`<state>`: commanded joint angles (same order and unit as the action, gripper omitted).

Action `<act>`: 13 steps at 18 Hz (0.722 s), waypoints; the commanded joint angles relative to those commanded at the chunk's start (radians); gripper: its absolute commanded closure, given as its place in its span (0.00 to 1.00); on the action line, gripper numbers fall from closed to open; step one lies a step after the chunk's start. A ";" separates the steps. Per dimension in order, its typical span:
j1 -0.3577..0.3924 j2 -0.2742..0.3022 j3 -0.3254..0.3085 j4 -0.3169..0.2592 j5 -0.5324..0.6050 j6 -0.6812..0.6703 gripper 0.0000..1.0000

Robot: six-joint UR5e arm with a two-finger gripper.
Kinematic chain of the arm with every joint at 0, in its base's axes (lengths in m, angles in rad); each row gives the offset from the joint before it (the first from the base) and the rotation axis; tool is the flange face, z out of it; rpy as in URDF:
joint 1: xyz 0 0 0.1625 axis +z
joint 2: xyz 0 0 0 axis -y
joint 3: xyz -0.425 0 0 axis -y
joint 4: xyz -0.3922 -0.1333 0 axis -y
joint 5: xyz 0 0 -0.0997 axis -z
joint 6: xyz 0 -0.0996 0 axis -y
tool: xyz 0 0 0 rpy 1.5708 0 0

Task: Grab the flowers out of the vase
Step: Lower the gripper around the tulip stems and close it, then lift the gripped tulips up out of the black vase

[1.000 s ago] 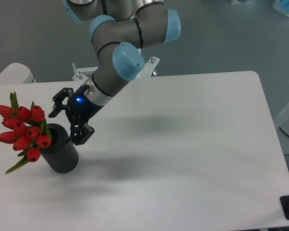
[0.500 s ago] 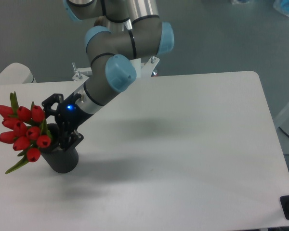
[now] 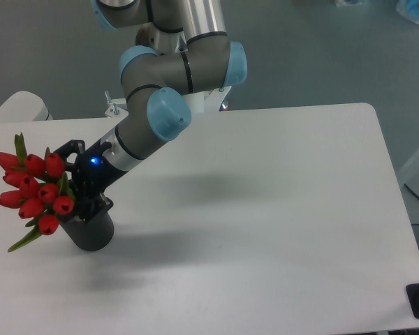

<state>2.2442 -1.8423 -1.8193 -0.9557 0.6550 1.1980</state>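
Flowers (image 3: 35, 192): ten red buds in one vase (image 3: 91, 229); one tool (image 3: 75, 183), spread wide, beside them.

No text, label, brand or number can be read anywhere in the frame. The arm (image 3: 174, 63) and the table (image 3: 279, 209) show plain, unmarked surfaces.

arm: reaches down-left from top centre, elbow joints folded | wrist: angled low to the left, blue light lit | gripper (image 3: 75, 180): jaws spread apart, black fingers pointing left
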 joint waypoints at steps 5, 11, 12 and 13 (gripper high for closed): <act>0.002 0.002 -0.005 0.000 -0.002 -0.012 0.75; 0.023 0.011 -0.003 0.000 -0.038 -0.028 0.84; 0.029 0.014 -0.003 0.000 -0.046 -0.032 0.84; 0.034 0.015 -0.003 0.000 -0.061 -0.040 0.84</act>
<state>2.2779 -1.8270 -1.8224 -0.9557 0.5938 1.1582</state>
